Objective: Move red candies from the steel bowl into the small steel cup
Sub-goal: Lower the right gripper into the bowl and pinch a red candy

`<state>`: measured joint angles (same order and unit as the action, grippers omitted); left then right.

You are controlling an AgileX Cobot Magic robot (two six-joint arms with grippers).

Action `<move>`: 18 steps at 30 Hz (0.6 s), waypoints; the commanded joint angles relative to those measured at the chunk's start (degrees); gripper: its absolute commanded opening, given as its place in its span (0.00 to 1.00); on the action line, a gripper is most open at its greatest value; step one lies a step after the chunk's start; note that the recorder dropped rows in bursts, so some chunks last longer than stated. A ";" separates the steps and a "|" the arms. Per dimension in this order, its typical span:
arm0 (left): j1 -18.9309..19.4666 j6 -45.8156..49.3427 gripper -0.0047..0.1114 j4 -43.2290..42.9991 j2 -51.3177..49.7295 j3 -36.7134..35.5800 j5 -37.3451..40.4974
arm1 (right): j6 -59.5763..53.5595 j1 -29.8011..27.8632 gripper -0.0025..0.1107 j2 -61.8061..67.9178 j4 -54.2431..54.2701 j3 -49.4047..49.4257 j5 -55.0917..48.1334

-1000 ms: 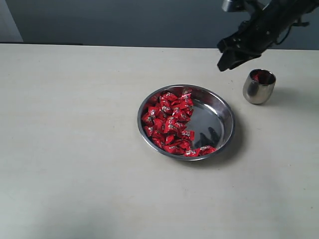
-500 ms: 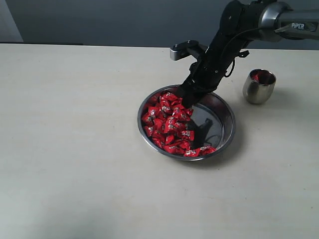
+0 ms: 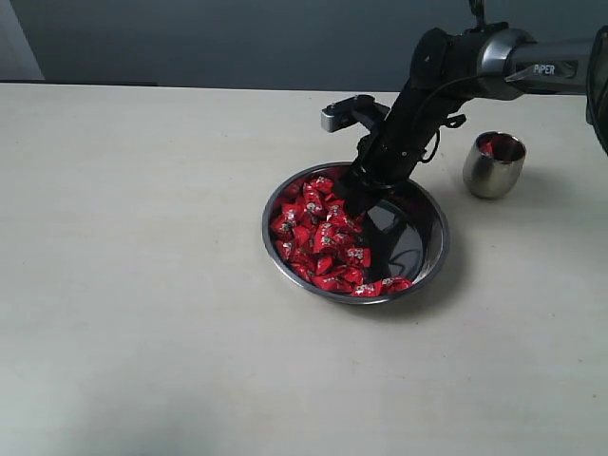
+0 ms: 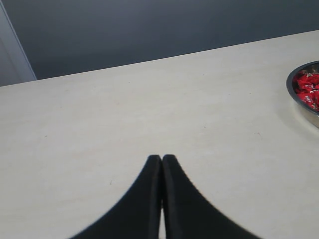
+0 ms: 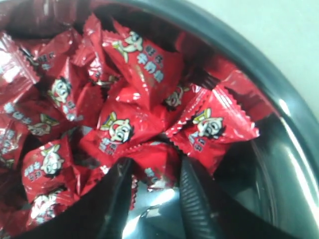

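The steel bowl (image 3: 432, 204) sits mid-table, its left half heaped with red candies (image 3: 318, 233). My right gripper (image 3: 353, 198) reaches down into the bowl at the heap's right edge. Seen from the right wrist, this gripper (image 5: 155, 162) is open, its two fingers flanking one red candy (image 5: 158, 172) on the bowl floor, with the bowl's rim (image 5: 239, 50) curving behind. The small steel cup (image 3: 494, 164) stands upright to the bowl's right, a red candy (image 3: 487, 146) showing inside. My left gripper (image 4: 162, 157) is shut over bare table, with the bowl (image 4: 299, 97) off to one side.
The pale tabletop (image 3: 142, 285) stretches wide to the left of the bowl and in front of it. A dark wall (image 3: 237, 38) runs behind the table's far edge. The right arm's silver link (image 3: 532, 62) hangs above the cup.
One second ago the right gripper hovered up beside the cup; it has swung left and come down into the bowl, then pushed lower into the candies. Its jaws stayed apart.
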<state>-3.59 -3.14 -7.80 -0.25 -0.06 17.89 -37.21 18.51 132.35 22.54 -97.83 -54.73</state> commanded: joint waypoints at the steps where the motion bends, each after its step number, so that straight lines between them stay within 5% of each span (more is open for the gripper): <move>1: -0.60 -0.32 0.04 0.02 0.25 0.06 -0.20 | -0.28 -0.08 0.23 0.17 0.01 -0.13 -1.32; 5: -0.60 -0.32 0.04 0.02 0.25 0.06 -0.20 | -0.28 -0.08 0.02 -0.08 0.01 -0.13 -2.70; 18: -0.60 -0.32 0.04 0.02 0.25 0.06 -0.20 | -0.13 -0.18 0.02 -6.94 -2.52 -0.13 -4.54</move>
<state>-3.59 -3.14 -7.80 -0.25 -0.06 17.89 -37.21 18.51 127.60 20.84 -97.83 -58.69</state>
